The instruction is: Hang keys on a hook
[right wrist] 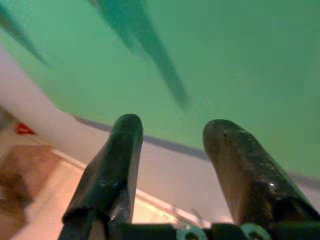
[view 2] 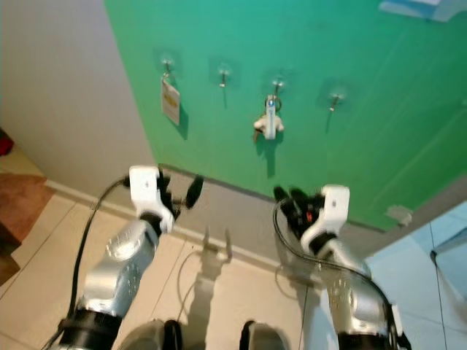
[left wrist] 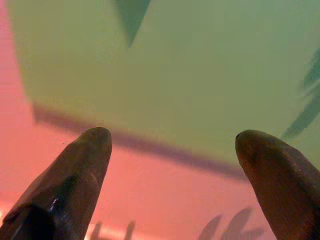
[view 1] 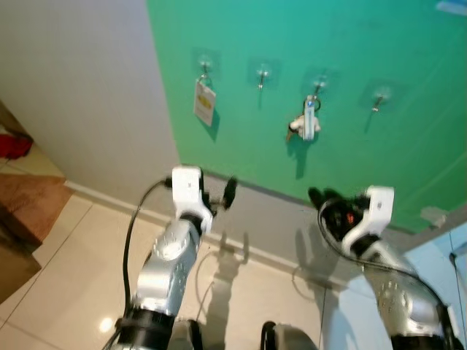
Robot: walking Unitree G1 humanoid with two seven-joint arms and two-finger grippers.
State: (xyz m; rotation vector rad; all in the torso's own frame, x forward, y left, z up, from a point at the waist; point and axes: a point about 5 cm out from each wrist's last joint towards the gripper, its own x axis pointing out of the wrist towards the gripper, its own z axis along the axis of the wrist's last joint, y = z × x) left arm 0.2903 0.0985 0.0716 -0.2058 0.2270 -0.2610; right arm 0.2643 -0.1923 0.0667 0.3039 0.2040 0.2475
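Note:
On the green wall (view 1: 336,58) runs a row of clear stick-on hooks. The bunch of keys (view 1: 309,122) with a white and blue fob hangs from the third hook (view 1: 319,82). A white tag (view 1: 204,102) hangs on the first hook; the second hook (view 1: 261,74) and the fourth hook (view 1: 378,98) are bare. Both arms are raised below the row, away from the wall. My left gripper (view 1: 217,194) is open and empty under the tag and second hook. My right gripper (view 1: 325,198) is open and empty below the keys, its fingers (right wrist: 114,160) spread.
A white wall (view 1: 80,87) meets the green one at the left. A grey skirting band (view 1: 270,219) runs above the pale tiled floor (view 1: 73,284). A brown mat (view 1: 25,208) and a red thing (view 1: 13,144) lie at far left. A pale blue surface (view 1: 438,255) is at right.

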